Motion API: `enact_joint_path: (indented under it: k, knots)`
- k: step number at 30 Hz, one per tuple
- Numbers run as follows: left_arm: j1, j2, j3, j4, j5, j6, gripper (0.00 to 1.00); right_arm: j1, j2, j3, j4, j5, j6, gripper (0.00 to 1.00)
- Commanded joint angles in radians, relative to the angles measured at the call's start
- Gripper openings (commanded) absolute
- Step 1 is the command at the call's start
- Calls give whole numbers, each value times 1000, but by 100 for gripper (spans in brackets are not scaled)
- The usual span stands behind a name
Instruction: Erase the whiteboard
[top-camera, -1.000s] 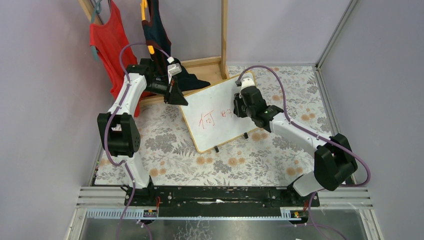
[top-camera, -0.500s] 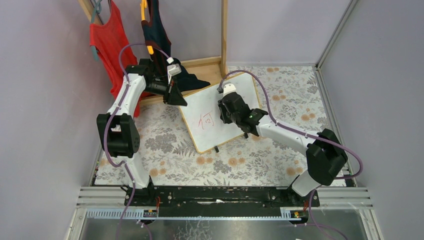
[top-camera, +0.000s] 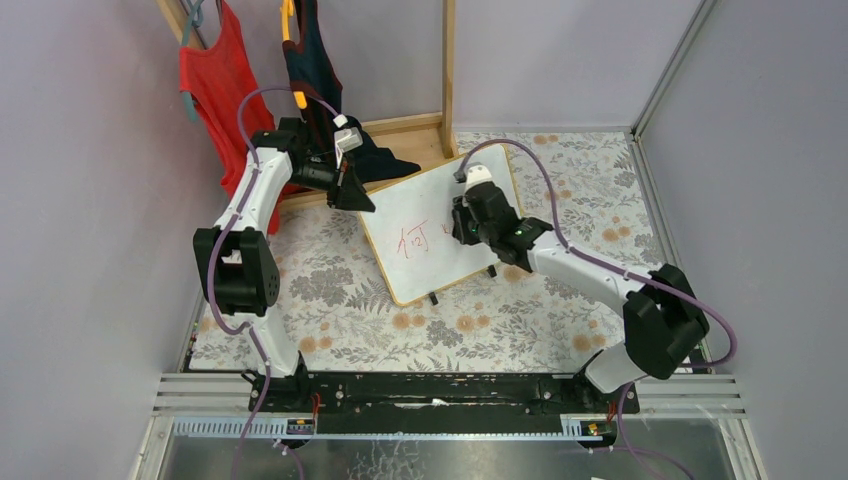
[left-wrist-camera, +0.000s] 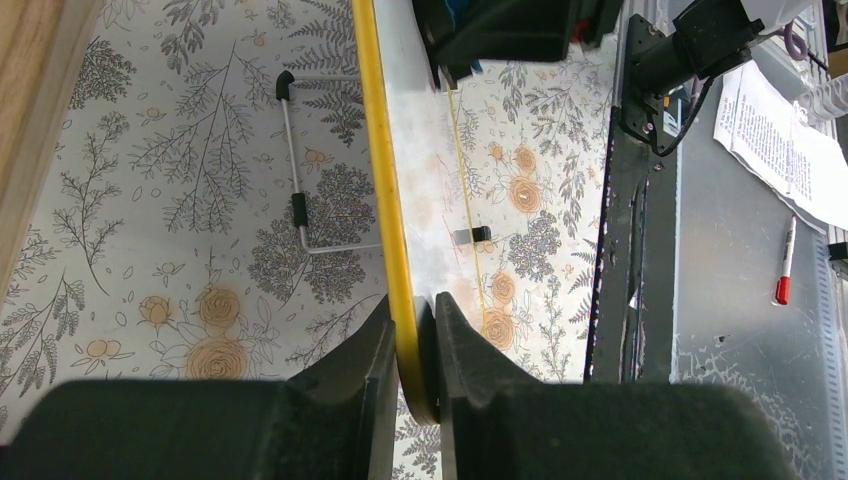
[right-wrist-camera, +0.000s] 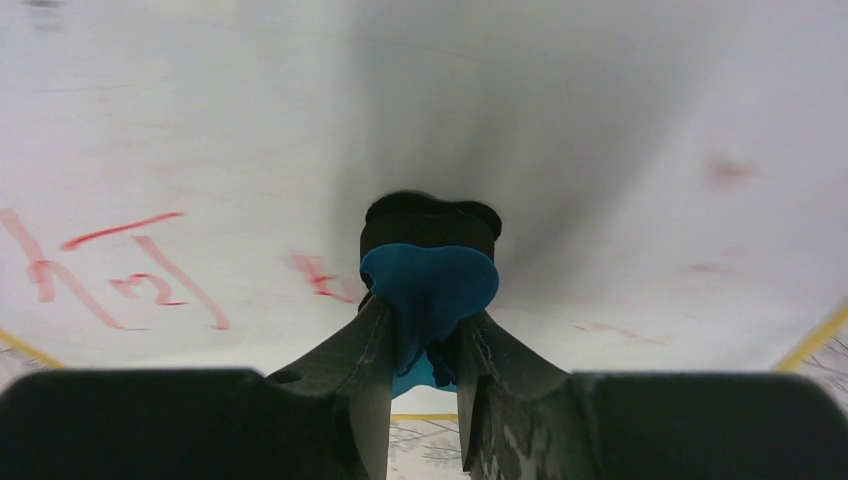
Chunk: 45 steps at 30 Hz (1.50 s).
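Whiteboard (top-camera: 425, 205) stands tilted on floral surface (top-camera: 330, 300), between both arms. Left pincer (left-wrist-camera: 412, 340) clenched on its yellow frame (left-wrist-camera: 385, 200) at corner. Right pincer (right-wrist-camera: 420, 335) grasping blue eraser (right-wrist-camera: 428, 275), pressed on board face beside red characters (top-camera: 413, 241). Faint red traces on right part of face.

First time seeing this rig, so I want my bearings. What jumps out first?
The whiteboard, propped mid-table, bears red writing. The right gripper holds a blue eraser to its face; the left gripper clamps its yellow frame edge. A red shirt hangs back left.
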Motion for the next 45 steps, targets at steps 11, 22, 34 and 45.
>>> enact_joint_path:
  k: [11,22,34,45]
  knots:
    - [-34,-11,-37,1,-62,88,0,-103,-72,-51,7,1,-1,0]
    - [-34,-12,-41,1,-55,88,0,83,55,67,48,1,59,0]
    - [-34,-14,-47,1,-59,90,0,127,89,105,30,59,30,0]
    - [-34,-18,-39,8,-61,79,0,-20,-87,-71,4,85,25,0]
